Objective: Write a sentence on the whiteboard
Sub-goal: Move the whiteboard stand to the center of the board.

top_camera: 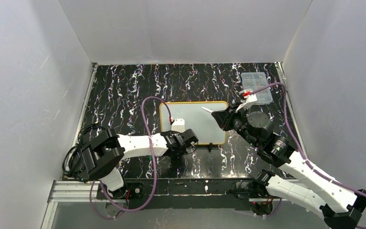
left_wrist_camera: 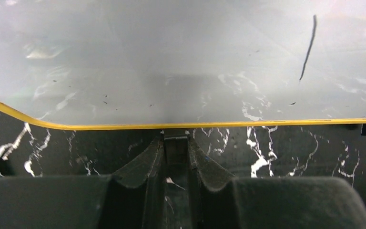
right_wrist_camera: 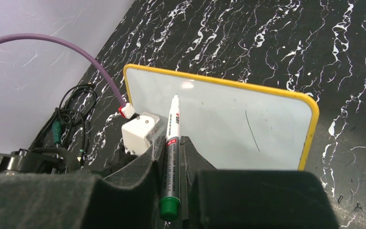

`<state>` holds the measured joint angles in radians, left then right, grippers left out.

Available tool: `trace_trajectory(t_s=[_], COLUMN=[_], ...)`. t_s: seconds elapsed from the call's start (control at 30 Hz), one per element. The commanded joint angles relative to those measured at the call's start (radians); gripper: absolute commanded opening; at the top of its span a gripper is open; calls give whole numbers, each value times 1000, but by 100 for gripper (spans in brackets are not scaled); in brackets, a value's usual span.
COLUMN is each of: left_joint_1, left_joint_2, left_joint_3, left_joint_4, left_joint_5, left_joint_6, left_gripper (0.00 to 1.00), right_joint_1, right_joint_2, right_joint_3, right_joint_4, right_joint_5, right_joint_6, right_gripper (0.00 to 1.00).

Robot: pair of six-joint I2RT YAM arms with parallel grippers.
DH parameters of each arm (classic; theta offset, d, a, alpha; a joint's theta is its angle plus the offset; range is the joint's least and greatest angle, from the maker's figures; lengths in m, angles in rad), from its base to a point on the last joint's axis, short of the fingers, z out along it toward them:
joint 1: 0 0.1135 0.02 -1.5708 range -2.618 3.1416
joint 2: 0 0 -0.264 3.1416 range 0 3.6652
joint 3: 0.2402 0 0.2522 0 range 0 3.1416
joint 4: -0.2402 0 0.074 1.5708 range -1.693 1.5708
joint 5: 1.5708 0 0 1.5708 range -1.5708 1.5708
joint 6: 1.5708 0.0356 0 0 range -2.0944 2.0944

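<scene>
We see the whiteboard [right_wrist_camera: 219,114] face as smooth and glossy, mirroring the black, white-veined marble-look table [top_camera: 124,90]; its yellow frame looks like plastic. The pads [right_wrist_camera: 201,164] of the right end effector [right_wrist_camera: 172,143] look matt and foam-like, the marker [right_wrist_camera: 173,119] smooth plastic.

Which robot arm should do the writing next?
Right. The right gripper holds the marker, its tip aimed at the whiteboard. The left gripper sits shut at the board's near edge, with no pen.
</scene>
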<state>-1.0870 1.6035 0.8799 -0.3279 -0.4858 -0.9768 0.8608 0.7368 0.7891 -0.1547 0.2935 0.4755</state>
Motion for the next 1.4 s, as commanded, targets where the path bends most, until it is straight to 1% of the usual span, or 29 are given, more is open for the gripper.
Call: trace_trajectory(t_s=[0.0, 0.17, 0.23, 0.33, 0.4, 0.5, 0.6, 0.77, 0.8, 0.87, 0.9, 1.0, 1.03, 1.13, 1.23, 1.3, 1.37], left_joint_1=[-67, -116, -130, -142, -151, -166, -179, -192, -192, -192, -189, -158, -133, 8, 108, 177, 258], left_joint_2=[20, 46, 45, 23, 2, -43, -92, -235, -271, -361, -391, -463, -476, -497, -491, -462, -451], left_joint_3=[46, 74, 83, 77, 64, 52, 37, -10, -20, -30, -12, 76, 110, 204, 298, 364, 388], left_joint_4=[-120, -144, -158, -172, -176, -195, -215, -228, -232, -231, -257, -404, -449, -543, -606, -632, -614], left_joint_5=[-4, 29, 34, 44, 52, 53, 68, 123, 137, 173, 181, 202, 230, 373, 432, 495, 565], left_joint_6=[-126, -163, -163, -167, -171, -171, -171, -131, -108, -10, 37, 199, 257, 420, 586, 687, 758], left_gripper=[0, 0, 4, 17, 29, 42, 52, 60, 63, 64, 65, 69, 70, 72, 74, 74, 75], right_joint_1=[7, 7, 7, 7, 7, 7, 7, 7, 7, 7, 7, 7, 7, 7, 7, 7, 7], right_joint_2=[-29, -49, -58, -73, -79, -83, -83, -83, -82, -81, -81, -81, -81, -74, -52, -32, -13], right_joint_3=[4, 7, 11, 16, 18, 21, 25, 38, 42, 48, 52, 65, 71, 82, 89, 91, 87], right_joint_4=[36, 20, 12, 0, -4, -9, -15, -23, -24, -29, -33, -44, -47, -42, -33, -18, 6], right_joint_5=[24, 34, 40, 49, 54, 56, 57, 52, 50, 45, 43, 37, 34, -2, -56, -100, -135], right_joint_6=[-6, -6, -6, -10, -10, -13, -15, -18, -19, -20, -21, -25, -28, -47, -64, -66, -59], right_gripper=[1, 1, 1, 1, 1, 1, 1, 1, 1, 1, 1, 1, 1, 1, 1, 1, 1])
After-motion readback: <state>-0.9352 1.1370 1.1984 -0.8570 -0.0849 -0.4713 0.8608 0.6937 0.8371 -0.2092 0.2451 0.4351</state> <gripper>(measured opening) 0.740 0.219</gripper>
